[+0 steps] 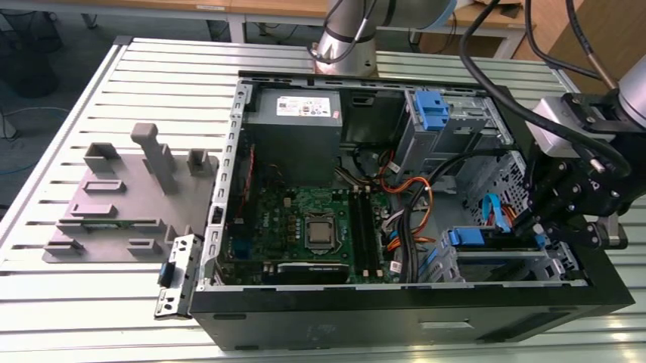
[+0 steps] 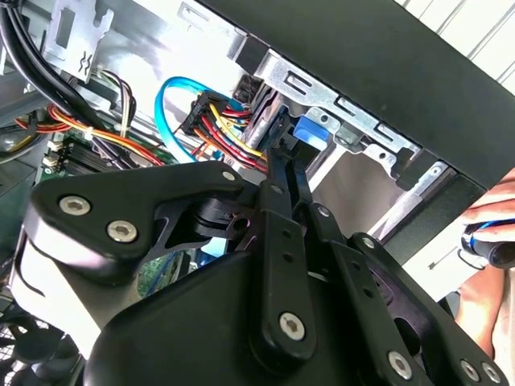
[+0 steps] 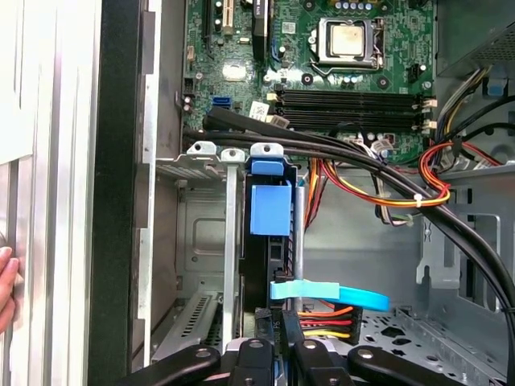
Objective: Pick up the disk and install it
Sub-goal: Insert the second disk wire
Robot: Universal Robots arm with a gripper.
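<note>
Fingers (image 2: 278,173) of the black robot gripper (image 3: 279,342) stand close together, closed on the narrow edge of the disk (image 3: 269,253), a flat drive with a blue plastic side rail that stands on edge between them. In the second wrist view the two fingers run side by side up to the blue rail of the disk (image 2: 310,133), their tips touching it.

The disk sits in the silver sheet-metal drive bay (image 3: 201,241), between the bay's upright metal dividers. The bay is in the near corner, at the exterior view's right, of the open black computer case (image 1: 404,325). The gripper (image 1: 535,227) hangs over that corner, reaching down inside the case wall.

A light-blue flat cable (image 3: 338,293) loops just beside the disk, above a bundle of red, orange and yellow wires (image 3: 322,322).

The green motherboard (image 1: 302,219) lies in the middle of the case floor. The grey power-supply box with a white sticker (image 1: 295,113) is at the far side, well apart from the gripper.

The case rests on a slatted aluminium table (image 1: 101,302). A grey moulded fixture plate (image 1: 111,204) lies at the exterior view's left.

A person's hand (image 2: 491,217) shows outside the case wall.
</note>
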